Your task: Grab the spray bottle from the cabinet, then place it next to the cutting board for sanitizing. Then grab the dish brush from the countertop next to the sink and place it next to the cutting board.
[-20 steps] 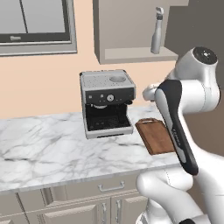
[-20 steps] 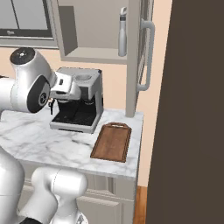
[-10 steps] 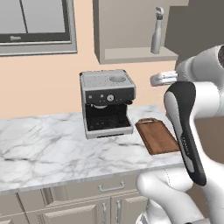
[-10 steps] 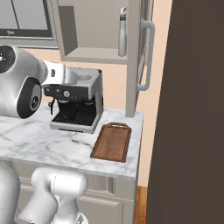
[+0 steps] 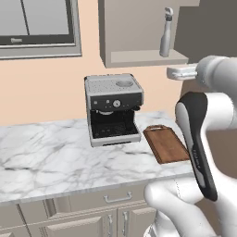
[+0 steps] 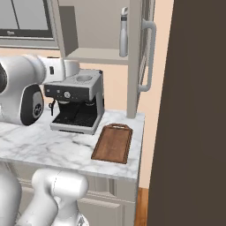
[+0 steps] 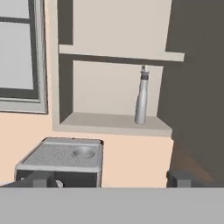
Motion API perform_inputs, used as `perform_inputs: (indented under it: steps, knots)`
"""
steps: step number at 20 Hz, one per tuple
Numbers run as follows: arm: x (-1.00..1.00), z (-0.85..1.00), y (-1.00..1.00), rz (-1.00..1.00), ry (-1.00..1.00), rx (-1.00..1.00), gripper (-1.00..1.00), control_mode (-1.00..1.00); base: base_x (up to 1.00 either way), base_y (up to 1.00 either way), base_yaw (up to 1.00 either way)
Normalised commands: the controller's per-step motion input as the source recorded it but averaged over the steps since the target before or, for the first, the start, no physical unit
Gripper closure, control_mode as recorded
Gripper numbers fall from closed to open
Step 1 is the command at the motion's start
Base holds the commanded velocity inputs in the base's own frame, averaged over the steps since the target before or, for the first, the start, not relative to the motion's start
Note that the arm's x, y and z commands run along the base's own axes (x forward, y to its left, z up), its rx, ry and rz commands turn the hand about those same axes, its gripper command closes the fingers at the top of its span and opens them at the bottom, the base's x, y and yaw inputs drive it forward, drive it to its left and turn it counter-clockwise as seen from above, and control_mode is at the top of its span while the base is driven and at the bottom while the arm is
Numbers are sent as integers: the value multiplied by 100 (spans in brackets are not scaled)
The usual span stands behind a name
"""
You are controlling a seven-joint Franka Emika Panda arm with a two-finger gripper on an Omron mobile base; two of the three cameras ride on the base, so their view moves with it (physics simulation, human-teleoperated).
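The spray bottle (image 5: 165, 33) (image 6: 124, 33) (image 7: 141, 98) stands upright at the right end of the open cabinet's shelf (image 5: 146, 57) (image 7: 109, 120). My gripper (image 5: 172, 71) (image 6: 73, 67) (image 7: 109, 180) hovers at about shelf height in front of the cabinet, above the coffee machine and well short of the bottle. Its fingertips (image 7: 42, 179) stand wide apart, open, with nothing between them. The reddish-brown cutting board (image 5: 166, 144) (image 6: 113, 142) lies on the marble countertop (image 5: 46, 157) to the right of the machine. The dish brush and the sink are out of view.
A grey coffee machine (image 5: 113, 109) (image 6: 77, 101) (image 7: 61, 159) stands under the cabinet. The cabinet door (image 6: 143, 53) hangs open with a long handle. A tall dark panel (image 6: 194, 110) closes off the right side just past the counter's end. A dark-framed window (image 5: 37, 23) is at the left.
The arm has lifted the hand from beside the coffee machine's top up to shelf height, farther from the cabinet. The bottle and the board have not moved.
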Motion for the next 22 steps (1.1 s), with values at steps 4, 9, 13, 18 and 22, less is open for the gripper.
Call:
perform_inputs:
  steps: [4, 9, 13, 18, 22]
  knots:
    - [1, 43, -15, -12, -15, 0, -100, -100, 0, 0, 0]
    - [11, 36, -6, -6, -17, 0, -100, -100, 0, 0, 0]
    - [44, 7, -14, 0, -3, 0, -100, -100, 0, 0, 0]
    - [51, 0, -9, 0, -1, 0, -100, -100, 0, 0, 0]
    - [49, 0, -6, 0, 0, 0, -100, -100, 0, 0, 0]
